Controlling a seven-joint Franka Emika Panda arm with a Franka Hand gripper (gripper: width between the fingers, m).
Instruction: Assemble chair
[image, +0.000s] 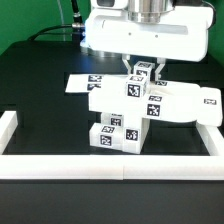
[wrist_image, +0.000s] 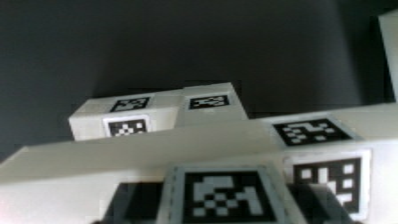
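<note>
White tagged chair (image: 130, 112) part clamped between half-closed jaws of gripper (image: 144, 72).

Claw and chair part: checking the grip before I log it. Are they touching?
Touching. The exterior view shows the claw shut on the small tagged post atop the chair assembly, fingers against its sides.

The chair assembly (image: 130, 108) stood mid-worktop (image: 40, 110). The marker board (image: 82, 82) lay at its ten o'clock, a border rail (image: 110, 163) at six, the hand (image: 143, 72) on top.
</note>
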